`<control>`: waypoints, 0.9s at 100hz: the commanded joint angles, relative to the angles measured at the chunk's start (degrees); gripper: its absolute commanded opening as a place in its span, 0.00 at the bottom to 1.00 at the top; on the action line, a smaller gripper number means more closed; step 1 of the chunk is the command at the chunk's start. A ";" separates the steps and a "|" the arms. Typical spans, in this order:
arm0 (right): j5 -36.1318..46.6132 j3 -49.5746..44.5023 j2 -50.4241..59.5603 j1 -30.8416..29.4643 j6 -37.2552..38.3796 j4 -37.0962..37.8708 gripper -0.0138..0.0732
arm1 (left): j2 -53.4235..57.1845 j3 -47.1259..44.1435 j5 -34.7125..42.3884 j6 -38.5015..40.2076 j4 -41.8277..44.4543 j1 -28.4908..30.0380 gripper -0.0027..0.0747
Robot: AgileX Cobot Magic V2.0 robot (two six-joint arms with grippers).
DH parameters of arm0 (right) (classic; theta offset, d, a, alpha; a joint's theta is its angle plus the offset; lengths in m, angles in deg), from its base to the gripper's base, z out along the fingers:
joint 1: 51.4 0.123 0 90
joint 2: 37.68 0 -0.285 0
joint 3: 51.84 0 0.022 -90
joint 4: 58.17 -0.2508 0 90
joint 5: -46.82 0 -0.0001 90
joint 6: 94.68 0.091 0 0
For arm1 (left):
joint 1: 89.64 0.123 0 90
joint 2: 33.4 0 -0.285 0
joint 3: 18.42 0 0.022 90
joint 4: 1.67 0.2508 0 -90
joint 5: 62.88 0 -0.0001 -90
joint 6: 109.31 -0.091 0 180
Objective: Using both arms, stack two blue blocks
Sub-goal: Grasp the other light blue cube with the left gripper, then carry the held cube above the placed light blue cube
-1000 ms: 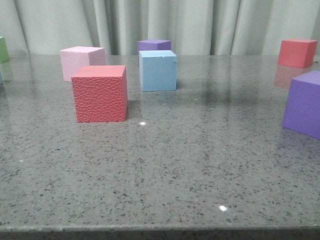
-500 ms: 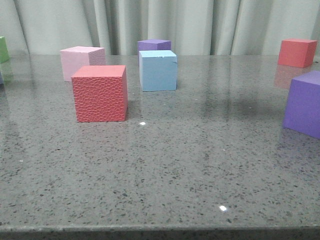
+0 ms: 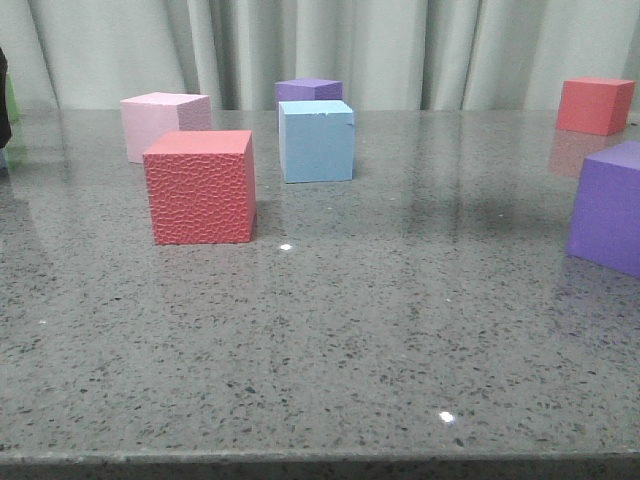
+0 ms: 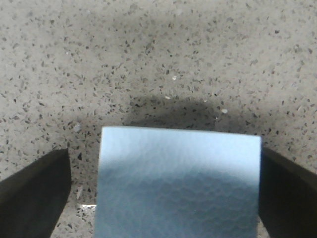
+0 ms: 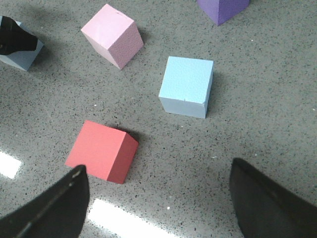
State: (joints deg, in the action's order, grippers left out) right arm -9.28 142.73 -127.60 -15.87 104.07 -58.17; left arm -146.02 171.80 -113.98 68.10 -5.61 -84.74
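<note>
One blue block (image 3: 316, 140) stands at mid-table behind the red textured cube; it also shows in the right wrist view (image 5: 187, 85). The second blue block (image 4: 178, 181) rests on the table between the black fingers of my left gripper (image 4: 163, 153). One finger touches its side, and the other finger (image 4: 34, 191) stands a small gap away. In the right wrist view this block (image 5: 20, 57) shows partly under the left gripper (image 5: 12, 38). In the front view the left gripper (image 3: 3, 85) is only a dark sliver at the left edge. My right gripper (image 5: 158, 208) hangs open and empty above the table.
A red textured cube (image 3: 200, 187), a pale pink cube (image 3: 160, 122) and a purple cube (image 3: 308, 90) stand near the central blue block. Another purple cube (image 3: 608, 205) and a red cube (image 3: 594, 105) stand at the right. A green cube (image 3: 12, 100) is at the far left edge.
A dark part of the left gripper has come into the front view at the far left edge, in front of the green cube. The cubes have not moved.
</note>
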 commanded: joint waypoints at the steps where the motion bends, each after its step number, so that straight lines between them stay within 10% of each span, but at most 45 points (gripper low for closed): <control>1: 3.45 1.29 2.46 0.03 -0.48 0.37 0.83 | 2.78 1.90 1.72 -0.10 -0.71 0.06 0.85; 37: 3.48 1.29 2.46 0.03 -0.54 0.43 0.83 | 2.78 2.01 1.69 -0.10 -2.69 0.06 0.46; 90: 5.68 0.63 4.06 0.03 -0.48 7.59 0.83 | 2.99 21.89 -13.36 10.73 -7.67 -3.53 0.45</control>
State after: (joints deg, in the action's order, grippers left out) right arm -7.81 142.61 -126.12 -15.87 104.07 -52.69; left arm -146.02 188.73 -126.38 75.75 -11.88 -86.59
